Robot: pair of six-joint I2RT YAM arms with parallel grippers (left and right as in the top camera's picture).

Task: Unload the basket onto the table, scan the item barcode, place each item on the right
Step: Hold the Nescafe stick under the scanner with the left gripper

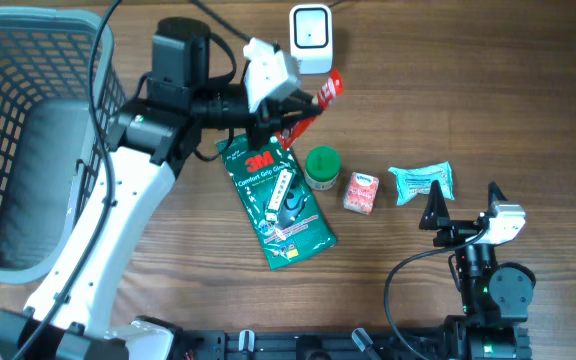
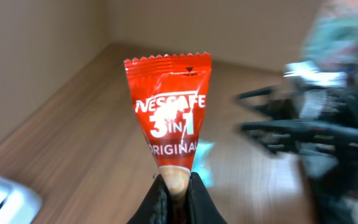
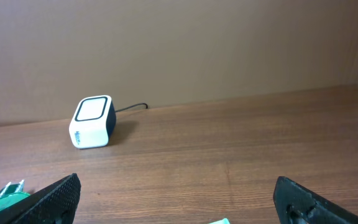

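Observation:
A red Nescafe 3-in-1 sachet (image 2: 168,106) stands upright in the left wrist view, its middle pinched between my left gripper's (image 2: 176,190) shut jaws. From overhead, the sachet (image 1: 323,95) hangs just below the white barcode scanner (image 1: 311,36) at the table's back, with the left gripper (image 1: 290,124) shut on its middle. My right gripper (image 1: 462,200) rests at the front right, wide open with nothing in it. In the right wrist view the scanner (image 3: 92,121) sits far ahead of the open right gripper (image 3: 179,202).
A green 3M package (image 1: 278,200), a green-lidded jar (image 1: 321,168), a small red box (image 1: 361,192) and a teal packet (image 1: 421,183) lie mid-table. A grey basket (image 1: 8,255) stands at the left edge. The scanner's cable runs off the back.

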